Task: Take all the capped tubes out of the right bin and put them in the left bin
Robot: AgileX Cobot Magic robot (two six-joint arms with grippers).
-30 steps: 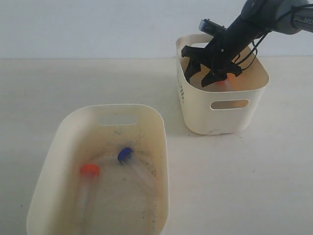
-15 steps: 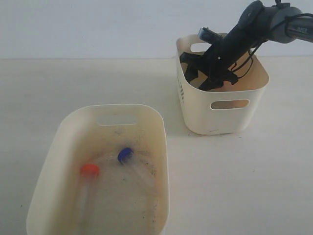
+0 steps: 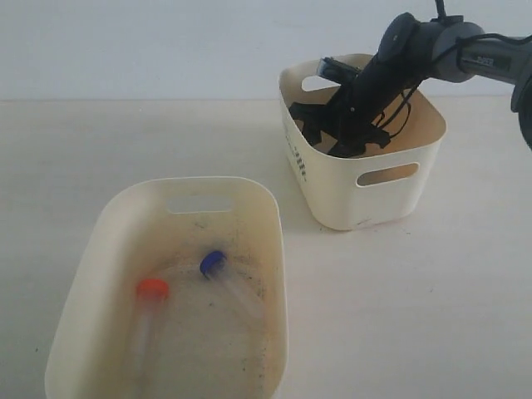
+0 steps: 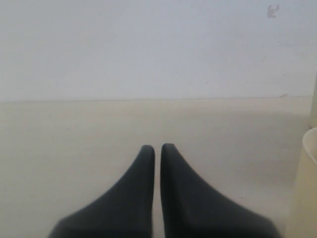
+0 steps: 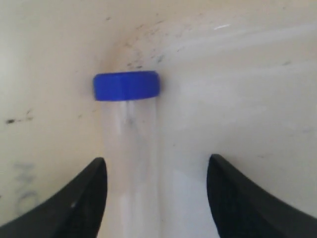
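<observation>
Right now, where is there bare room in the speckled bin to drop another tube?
Free: the left bin floor between its handle-cutout wall and the two caps, and the wedge between the orange-capped tube and the blue-capped tube. Crowded: the right bin, where the open right gripper straddles a third tube.

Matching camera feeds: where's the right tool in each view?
Exterior: right tool upper right, down inside the right bin.
Left wrist: not in it; only the left tool, shut.
Right wrist: right tool in the foreground, open, straddling a blue-capped tube.
Shared landmark: the right bin's cream wall, exterior and right wrist.
</observation>
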